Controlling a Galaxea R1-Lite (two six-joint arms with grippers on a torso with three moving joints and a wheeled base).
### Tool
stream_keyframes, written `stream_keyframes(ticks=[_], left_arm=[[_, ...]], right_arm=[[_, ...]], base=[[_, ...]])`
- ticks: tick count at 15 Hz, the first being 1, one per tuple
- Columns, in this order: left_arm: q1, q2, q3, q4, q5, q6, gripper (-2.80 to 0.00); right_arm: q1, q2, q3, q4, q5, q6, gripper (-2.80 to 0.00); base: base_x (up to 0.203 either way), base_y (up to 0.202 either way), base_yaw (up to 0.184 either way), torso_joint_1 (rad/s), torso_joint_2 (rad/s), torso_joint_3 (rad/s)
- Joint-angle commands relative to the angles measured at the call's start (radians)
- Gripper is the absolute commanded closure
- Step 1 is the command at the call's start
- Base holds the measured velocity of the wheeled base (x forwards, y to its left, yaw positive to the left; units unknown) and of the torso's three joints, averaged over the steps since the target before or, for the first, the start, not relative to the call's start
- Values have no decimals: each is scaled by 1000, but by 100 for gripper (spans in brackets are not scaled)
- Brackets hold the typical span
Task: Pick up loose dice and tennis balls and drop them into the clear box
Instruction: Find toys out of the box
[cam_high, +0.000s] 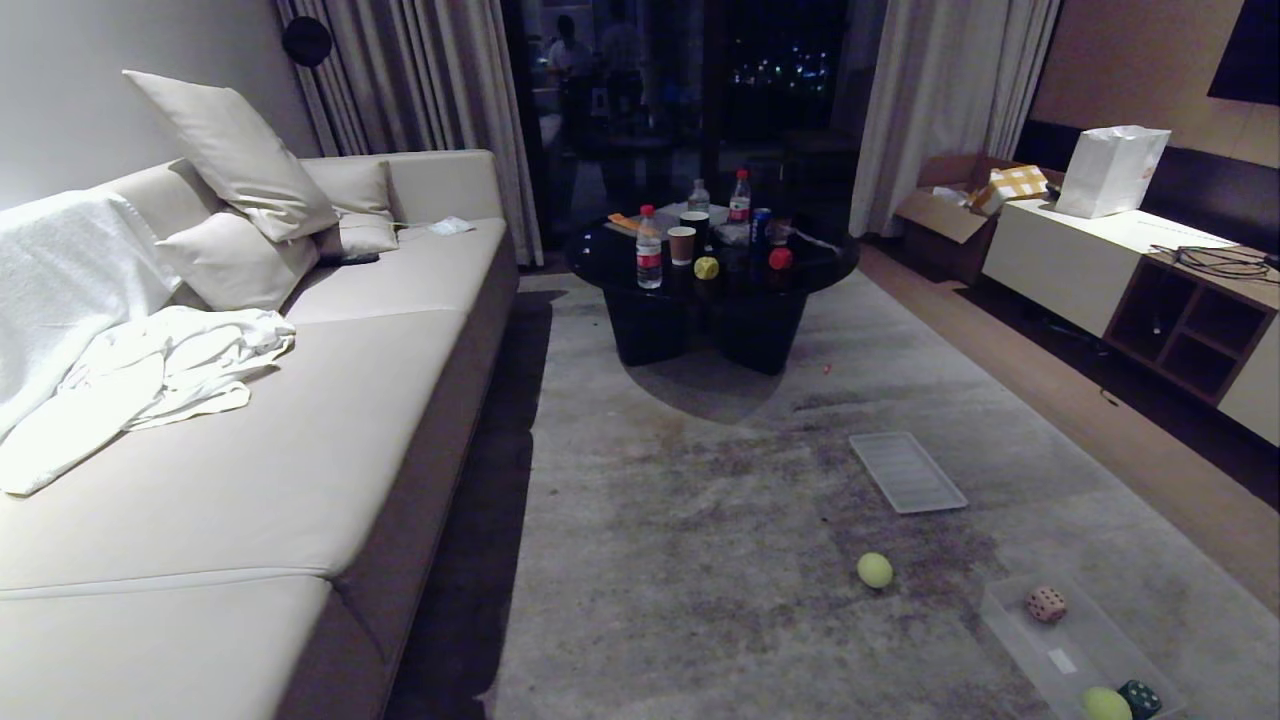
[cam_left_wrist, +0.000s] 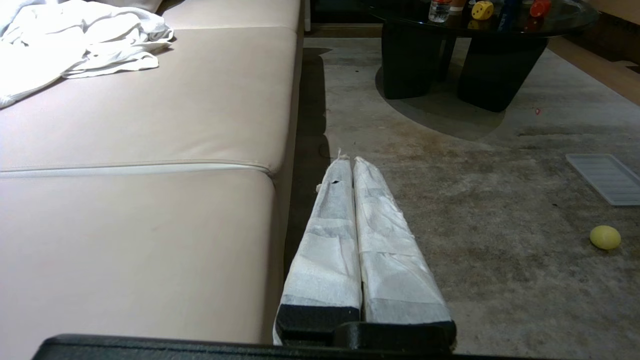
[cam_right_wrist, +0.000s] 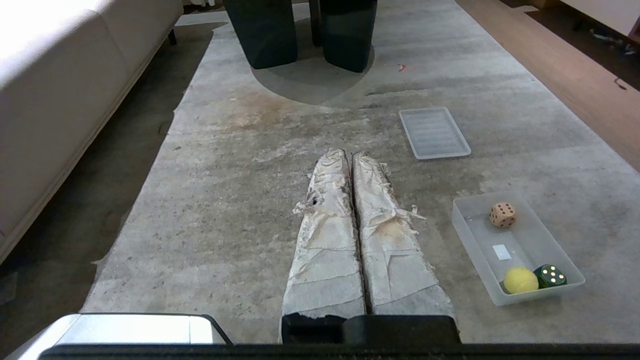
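- The clear box (cam_right_wrist: 560, 260) sits on the grey rug (cam_high: 700, 560) at the robot's near right; inside it lie a beige die (cam_right_wrist: 502, 214), a dark green die (cam_right_wrist: 550, 275) and one tennis ball (cam_right_wrist: 520, 279); the box is open at the top.
- A second tennis ball (cam_high: 874, 570) lies loose on the rug, near the box and to its left; by my reading this is the closest thing left to fetch.
- A flat ribbed lid (cam_high: 907, 471) lies further out on the rug, well apart from the ball; it is not the target.
- Further off, on the black round table (cam_high: 830, 265), a yellow die (cam_high: 706, 267) and a red die (cam_high: 780, 258) stand among bottles and a paper cup (cam_high: 681, 244).
- The right gripper (cam_right_wrist: 350, 156) has its padded fingers pressed together, holding nothing; it points mostly down above the rug.
- The left gripper (cam_left_wrist: 348, 161) is likewise pressed together and empty, beside the edge of the pale sofa (cam_high: 300, 450).
- To do this step well, I judge the right gripper should spread wide before it comes down, straddle the ball at its middle so it cannot roll away, close gently, then carry it over the box's open part, clear of the items at its near end.
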Motion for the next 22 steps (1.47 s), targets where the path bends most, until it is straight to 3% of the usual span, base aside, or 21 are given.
stream_keyframes(ticks=[1, 22], left_arm=[[0, 2, 2, 0, 0, 0, 0], [0, 2, 2, 0, 0, 0, 0]], right_arm=[[0, 1, 0, 0, 0, -1, 0], [0, 1, 0, 0, 0, 3, 0]], base=[[0, 0, 0, 0, 0, 0], [0, 0, 0, 0, 0, 0]])
